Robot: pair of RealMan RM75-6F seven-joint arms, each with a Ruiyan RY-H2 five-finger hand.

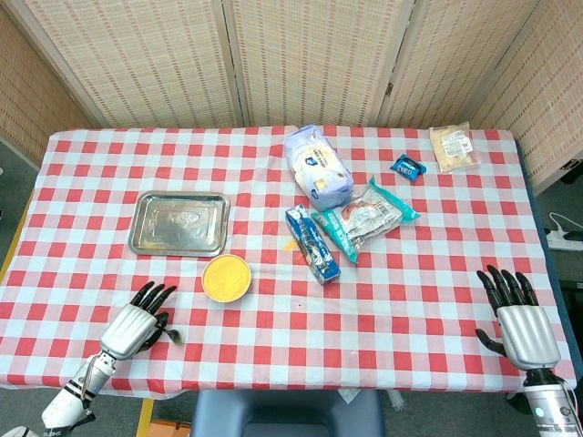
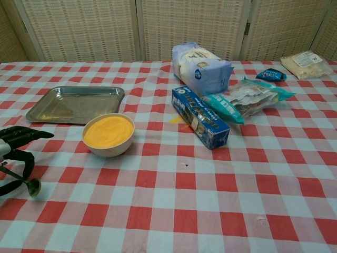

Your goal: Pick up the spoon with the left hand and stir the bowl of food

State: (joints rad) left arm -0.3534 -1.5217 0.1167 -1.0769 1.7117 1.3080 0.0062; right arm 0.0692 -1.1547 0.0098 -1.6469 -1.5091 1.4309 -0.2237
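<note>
We have the left hand [image 1: 129, 327] at the near-left edge of the counter [image 1: 428, 273], fingers curled around the spoon [image 2: 25, 184], pinching the handle. Spoon's long axis runs roughly left-right in the chest view, handle end inside the hand, bowl end pointing to the right and tipped down, at or just above the checked cloth; we can't tell if it touches. In the head view the spoon is only a small dark spot [image 1: 171, 337] just right of the fingers, so orientation is readable from the chest view alone. The bowl of food [image 2: 108, 134], filled with something yellow, sits beyond and to the right of the hand, near it but apart. Chest view shows only the left fingers [image 2: 21, 135] at its left edge; the back of the hand and the forearm show only in the head view. The right hand [image 1: 521, 323] appears only in the head view, at the near-right corner, fingers spread, holding nothing. Behind the bowl lies a metal tray [image 1: 178, 223]. Mid-counter: a blue box [image 2: 200, 116] lying diagonally, a teal packet [image 2: 246, 98] just right of it, a pale blue bag [image 2: 201, 67] behind. Far right: a small blue packet [image 1: 408, 167] and a beige packet [image 1: 454, 147].
</note>
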